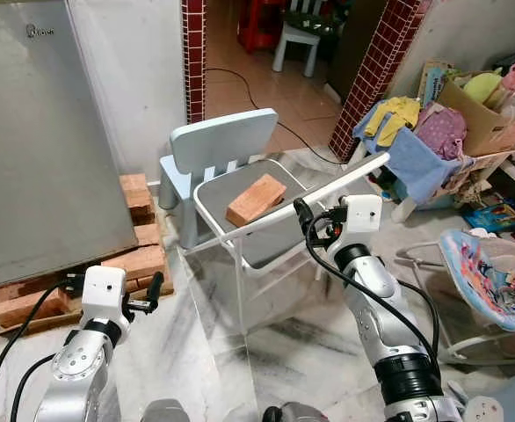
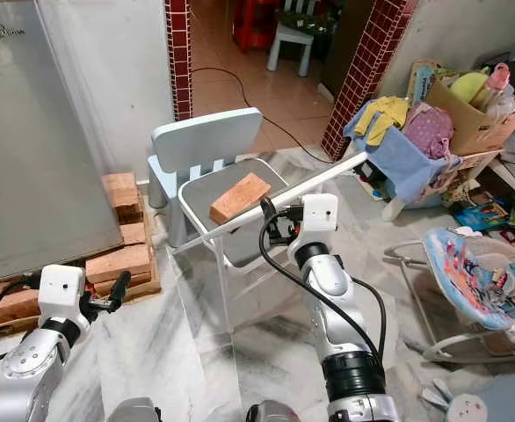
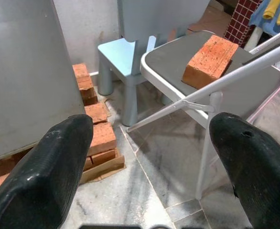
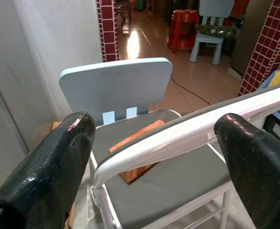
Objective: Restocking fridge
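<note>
The grey fridge (image 1: 38,132) stands at the left with its door closed. An orange brick (image 1: 256,200) lies on the grey seat of a white folding chair (image 1: 275,242). My right gripper (image 4: 154,128) is open, raised just behind the chair's white back rail (image 1: 337,186), with the rail running across between its fingers and the brick beyond. My left gripper (image 3: 149,143) is open and empty, held low at the left in front of the fridge, both fingers (image 1: 156,288) pointing forward.
A light blue child's chair (image 1: 222,141) stands right behind the folding chair. Loose bricks (image 1: 139,259) are stacked at the fridge's foot. Clothes (image 1: 416,145), a cardboard box of toys (image 1: 482,119) and a baby bouncer (image 1: 495,281) crowd the right. Marble floor lies in front.
</note>
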Motion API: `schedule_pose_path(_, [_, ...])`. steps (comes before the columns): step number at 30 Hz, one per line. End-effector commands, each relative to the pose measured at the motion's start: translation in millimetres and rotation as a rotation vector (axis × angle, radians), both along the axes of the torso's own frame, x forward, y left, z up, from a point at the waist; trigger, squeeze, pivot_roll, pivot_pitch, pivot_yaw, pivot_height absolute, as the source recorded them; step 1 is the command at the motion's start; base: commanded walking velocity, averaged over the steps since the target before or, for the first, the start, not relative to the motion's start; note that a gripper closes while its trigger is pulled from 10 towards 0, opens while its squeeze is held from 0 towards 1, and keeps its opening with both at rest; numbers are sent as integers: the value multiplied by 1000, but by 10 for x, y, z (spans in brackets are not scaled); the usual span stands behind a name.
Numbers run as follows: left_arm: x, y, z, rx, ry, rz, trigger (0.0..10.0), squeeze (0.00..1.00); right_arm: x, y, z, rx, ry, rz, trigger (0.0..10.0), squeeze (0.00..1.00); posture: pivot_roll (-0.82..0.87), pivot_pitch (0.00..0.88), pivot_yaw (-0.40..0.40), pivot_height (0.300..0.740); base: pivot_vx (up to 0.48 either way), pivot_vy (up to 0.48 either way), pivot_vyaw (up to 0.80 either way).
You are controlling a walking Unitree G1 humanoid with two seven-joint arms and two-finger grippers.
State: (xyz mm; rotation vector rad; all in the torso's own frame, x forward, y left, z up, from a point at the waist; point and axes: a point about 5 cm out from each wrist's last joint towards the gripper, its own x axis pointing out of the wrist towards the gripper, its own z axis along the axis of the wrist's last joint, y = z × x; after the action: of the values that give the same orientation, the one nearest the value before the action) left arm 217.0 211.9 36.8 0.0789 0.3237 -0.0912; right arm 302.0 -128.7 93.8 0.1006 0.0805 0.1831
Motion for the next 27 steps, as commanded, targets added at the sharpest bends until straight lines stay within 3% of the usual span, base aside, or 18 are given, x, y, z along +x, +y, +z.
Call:
schedule_pose_path(1, [19, -27, 23, -3, -10, -10, 10000, 0, 19, -52, -6, -3, 1, -16, 10000, 0, 170, 0, -89, 740, 0, 0, 0])
schedule_pose_path(5, [23, -19, 22, -3, -10, -2, 10000, 0, 22, -46, -4, 7, 0, -11, 10000, 0, 170, 0, -89, 740, 0, 0, 0])
schedule_pose_path(7, [31, -4, 14, -2, -8, -1, 10000, 0, -24, 79, 48, 20, -29, 119, 10000, 0, 171, 0, -88, 740, 0, 0, 0])
schedule_pose_path(10, [34, 0, 7, 5, -6, -5, 10000, 0, -71, 158, 65, 15, -52, 178, 10000, 0, 168, 0, -87, 740, 0, 0, 529])
schedule_pose_path(14, [35, -17, 13, 5, -8, -7, 10000, 0, -94, 192, 40, 32, -40, 187, 10000, 0, 168, 0, -86, 740, 0, 0, 598])
schedule_pose_path(27, [38, -12, -2, 6, 0, -9, 10000, 0, -75, 145, 20, 53, -24, 174, 10000, 0, 169, 0, -86, 740, 0, 0, 0])
